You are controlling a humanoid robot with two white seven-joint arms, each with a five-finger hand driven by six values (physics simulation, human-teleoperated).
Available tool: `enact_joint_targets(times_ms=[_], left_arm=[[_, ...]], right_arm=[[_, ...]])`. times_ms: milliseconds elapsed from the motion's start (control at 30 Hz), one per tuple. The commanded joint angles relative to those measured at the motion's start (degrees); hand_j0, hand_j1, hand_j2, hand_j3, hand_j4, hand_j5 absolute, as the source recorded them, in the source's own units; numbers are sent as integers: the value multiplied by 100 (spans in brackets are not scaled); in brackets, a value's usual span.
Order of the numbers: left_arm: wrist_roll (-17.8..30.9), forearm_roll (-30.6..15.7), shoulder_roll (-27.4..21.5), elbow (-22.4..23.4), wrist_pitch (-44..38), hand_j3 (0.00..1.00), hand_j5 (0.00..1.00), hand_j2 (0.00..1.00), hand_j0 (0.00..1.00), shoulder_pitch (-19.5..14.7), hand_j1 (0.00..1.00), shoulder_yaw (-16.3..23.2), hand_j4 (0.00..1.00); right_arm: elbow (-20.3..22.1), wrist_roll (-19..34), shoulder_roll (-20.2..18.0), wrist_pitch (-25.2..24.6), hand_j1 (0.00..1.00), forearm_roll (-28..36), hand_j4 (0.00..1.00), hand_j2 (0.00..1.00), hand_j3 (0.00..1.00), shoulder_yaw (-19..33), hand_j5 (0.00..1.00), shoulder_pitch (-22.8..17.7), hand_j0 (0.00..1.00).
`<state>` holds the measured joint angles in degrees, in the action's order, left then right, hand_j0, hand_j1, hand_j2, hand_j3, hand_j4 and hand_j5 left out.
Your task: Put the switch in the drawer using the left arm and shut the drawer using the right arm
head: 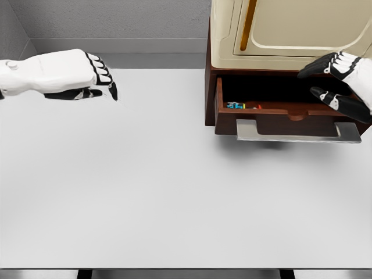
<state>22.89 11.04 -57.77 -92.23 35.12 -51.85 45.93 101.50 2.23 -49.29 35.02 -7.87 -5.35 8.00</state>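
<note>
Here, white table (145,192), grey wall (110,20), left robot hand (87,78) relaxed, empty, right robot hand (337,81) spread, empty.

Bright, even, diffuse light fills a rendered scene, with no visible lamp and no glare. The pale tabletop (145,186) reads almost uniformly light grey, fading slightly darker toward the near edge. Shadows are soft and faint: a dim smudge lies under the metal handle (298,131) of the open drawer (273,113) at far right, and the drawer's interior sits in deep shade. The underside of the left hand (87,78) at far left is dark. Edges look slightly soft overall, as in a compressed picture. Straight lines stay straight at the borders.
</note>
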Motion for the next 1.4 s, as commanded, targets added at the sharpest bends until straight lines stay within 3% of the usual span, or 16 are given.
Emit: enact_joint_targets(times_ms=[0,233,467,633,1200,1367], left_arm=[[-4,-67,-112,250,-12,53,53,53,53,0,53,-66,53],[-4,-58,-59,259,-12,53,53,53,53,9,53,-66,53],[-4,-58,-76,311,-12,53,53,53,53,88,53,-128,53],[22,21,-41,303,-12,53,53,53,53,553,53,-699,53],[31,92,-15,303,-12,53,53,53,53,597,53,-919,53],[31,162,-15,276,-12,53,53,53,53,773,53,-919,53]], right_arm=[[1,-3,-2,-2,57,31,57,57,57,-423,57,26,57],[10,5,16,-2,58,31,58,58,58,-643,58,141,58],[10,-3,77,-2,58,31,58,58,58,-1328,58,607,58],[1,5,209,-2,57,31,57,57,57,-1574,57,616,57],[-7,-3,358,-2,57,22,57,57,57,-2277,57,633,57],[-16,-12,367,-2,57,22,57,57,57,-2374,57,633,57]])
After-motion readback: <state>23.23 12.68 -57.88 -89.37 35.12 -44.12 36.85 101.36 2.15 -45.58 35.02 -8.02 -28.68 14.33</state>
